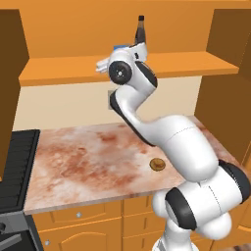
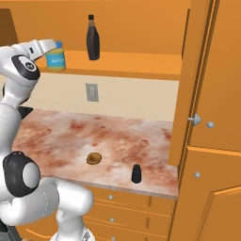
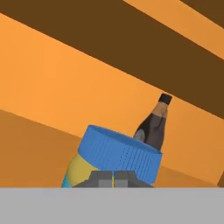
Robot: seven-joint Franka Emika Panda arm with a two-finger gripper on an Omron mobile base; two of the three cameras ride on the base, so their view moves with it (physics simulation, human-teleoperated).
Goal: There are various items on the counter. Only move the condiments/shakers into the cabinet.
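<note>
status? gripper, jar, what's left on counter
Gripper at jar on cabinet shelf; grip unclear. Bottle shelved. Shaker on counter, pastry beside.

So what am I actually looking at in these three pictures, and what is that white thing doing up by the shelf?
It is a rendered kitchen with a white robot arm. Two pictures come from cameras on its base, behind it to either side; the third looks along its hand.

On the cabinet shelf stand a dark brown bottle and a blue-lidded jar. The gripper is right at the jar, fingertips together; whether it grips the jar I cannot tell.

On the counter lie a small black shaker and a round brown pastry.
</note>
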